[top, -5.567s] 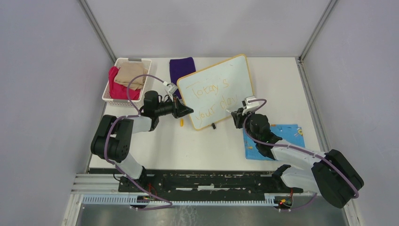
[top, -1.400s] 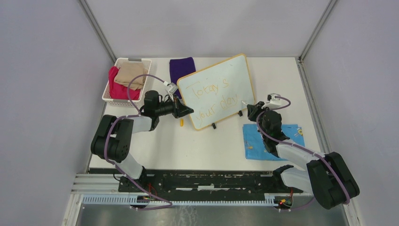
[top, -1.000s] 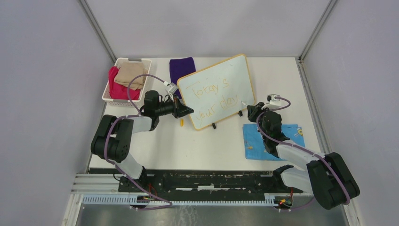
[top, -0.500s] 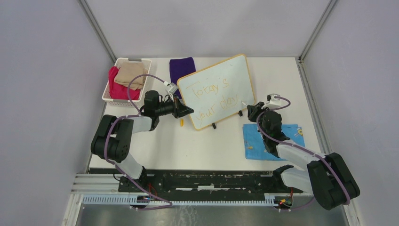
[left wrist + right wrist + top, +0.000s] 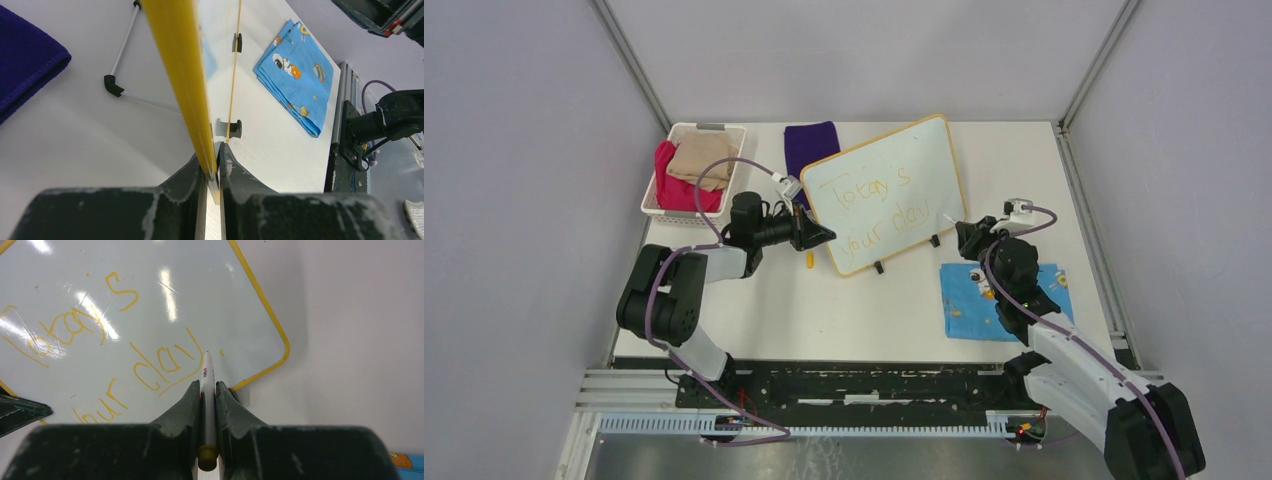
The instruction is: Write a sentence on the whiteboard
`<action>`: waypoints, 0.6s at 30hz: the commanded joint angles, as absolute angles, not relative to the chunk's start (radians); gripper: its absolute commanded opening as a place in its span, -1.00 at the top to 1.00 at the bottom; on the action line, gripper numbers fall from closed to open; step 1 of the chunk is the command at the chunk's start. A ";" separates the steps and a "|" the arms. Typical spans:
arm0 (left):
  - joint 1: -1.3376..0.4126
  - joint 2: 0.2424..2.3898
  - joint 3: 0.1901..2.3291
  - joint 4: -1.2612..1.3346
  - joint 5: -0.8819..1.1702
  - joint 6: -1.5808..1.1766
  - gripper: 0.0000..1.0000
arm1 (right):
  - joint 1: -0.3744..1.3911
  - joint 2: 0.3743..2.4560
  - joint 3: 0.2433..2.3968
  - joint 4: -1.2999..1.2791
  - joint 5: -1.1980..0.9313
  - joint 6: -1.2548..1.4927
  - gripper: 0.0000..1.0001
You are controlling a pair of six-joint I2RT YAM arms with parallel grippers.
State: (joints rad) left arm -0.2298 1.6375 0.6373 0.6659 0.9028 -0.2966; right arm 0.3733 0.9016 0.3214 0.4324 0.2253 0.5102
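At mid-tabletop point(image 5: 864, 310) the whiteboard point(image 5: 924, 150) is propped at a tilt on black clip feet point(image 5: 234, 129) and a rear wire stand point(image 5: 120, 65), its face turned toward the right arm so it can be written on. Its yellow side edge is pinched by the left end effector point(image 5: 212, 167), both fingers pressed onto the frame, judged as bracing against pen pressure. A white marker point(image 5: 207, 365) is clamped in the right end effector point(image 5: 207, 389), tip aimed just past the "y" of "day". Contact with the surface cannot be confirmed. The sentence point(image 5: 876, 210), "Today's your day", is seen in two yellow lines, so writing is judged done or nearly done. A blue print cloth point(image 5: 959, 305) is laid by the right arm, likely for wiping.
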 commanded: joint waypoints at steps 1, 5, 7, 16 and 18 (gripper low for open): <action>-0.238 1.651 0.639 0.532 0.744 -0.170 0.94 | 0.387 0.793 0.409 0.278 0.187 0.470 1.00; -0.238 1.635 0.646 0.513 0.731 -0.173 0.86 | 0.400 0.662 0.428 0.158 0.143 0.381 1.00; -0.238 1.629 0.650 0.498 0.726 -0.168 0.81 | 0.406 0.602 0.429 0.102 0.124 0.339 1.00; -0.238 1.588 0.675 0.410 0.676 -0.158 0.27 | 0.442 0.442 0.418 0.003 0.099 0.255 1.00; -0.237 1.578 0.673 0.410 0.670 -0.173 0.18 | 0.444 0.429 0.413 0.002 0.104 0.249 1.00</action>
State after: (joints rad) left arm -0.2382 1.5875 0.6640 0.5102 0.8078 -0.2497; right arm 0.4339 0.4549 0.3889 0.0242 0.1120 0.2951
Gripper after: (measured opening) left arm 0.378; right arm 0.181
